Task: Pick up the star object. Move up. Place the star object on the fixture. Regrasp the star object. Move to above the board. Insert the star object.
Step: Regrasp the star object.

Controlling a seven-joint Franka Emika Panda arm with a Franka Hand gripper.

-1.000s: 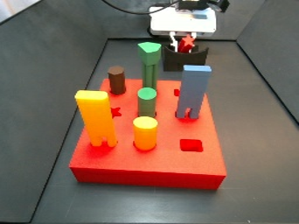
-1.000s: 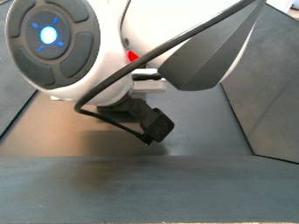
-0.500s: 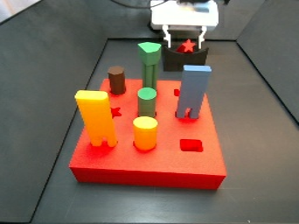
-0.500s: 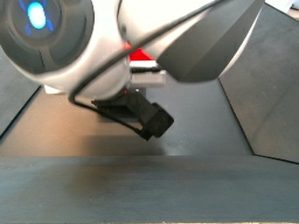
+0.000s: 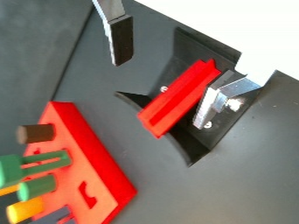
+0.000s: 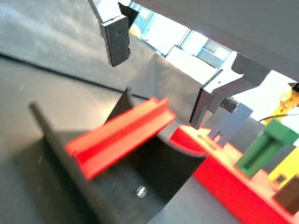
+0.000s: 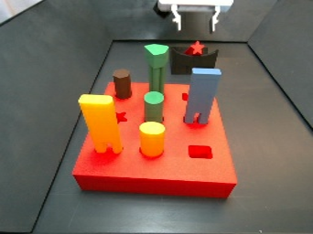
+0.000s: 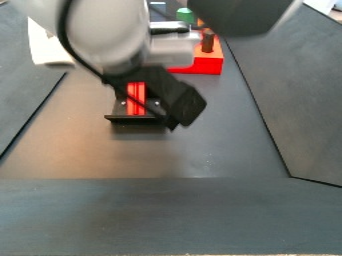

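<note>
- Star [image 5: 177, 98]: lies in the hollow of the fixture [image 5: 198, 149], in the right half of a wrist view; long axis runs from the upper right down to the lower left of that frame; in a side view its star-shaped end [image 7: 196, 47] faces the camera at the upper centre, behind the green peg [image 7: 156, 66].
- Pincer [image 7: 197, 15]: at the top edge of a side view, directly above the star and clear of it; jaws apart, nothing between them; in both wrist views one finger [image 5: 118, 35] stands well off on one flank of the star and the other finger [image 6: 212, 94] on the opposite flank, so the plates straddle the long axis.
- Judgement: the regrasp calls for a straight descent, closing across the star's width.
- Change from the earlier frames: the pincer then held the star low over the fixture; it has since let go and risen.
- Board [image 7: 184, 163]: lower centre of a side view, near the fixture; star-shaped hole on its left side, just right of the yellow block's top.
</note>
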